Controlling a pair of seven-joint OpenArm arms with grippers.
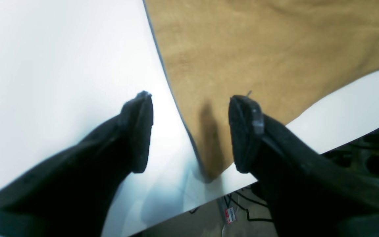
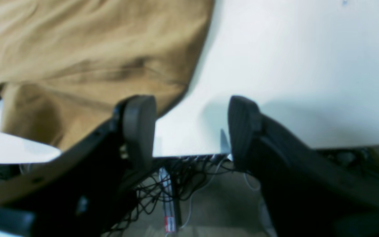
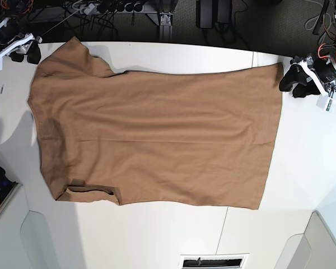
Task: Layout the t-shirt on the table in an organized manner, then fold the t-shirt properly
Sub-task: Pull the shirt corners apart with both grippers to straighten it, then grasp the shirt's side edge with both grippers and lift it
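Soft tan-brown t-shirt (image 3: 157,134) spread flat across the matte white surface (image 3: 302,162), left gripper (image 1: 189,131) at 3 o'clock and right gripper (image 2: 191,128) at 10 o'clock, fingers spread, empty, tangled cables (image 2: 176,174) beyond the edge.

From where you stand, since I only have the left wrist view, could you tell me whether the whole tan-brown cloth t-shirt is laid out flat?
Observer: Mostly. The tan-brown cloth t-shirt lies spread sideways across the white matte table, but one sleeve is folded under.
Operator: Where is the right gripper?
Observer: The right gripper is at the far corner by the other sleeve, fingers apart, holding nothing.
Operator: And my left one?
Observer: The left gripper sits just off the hem corner.
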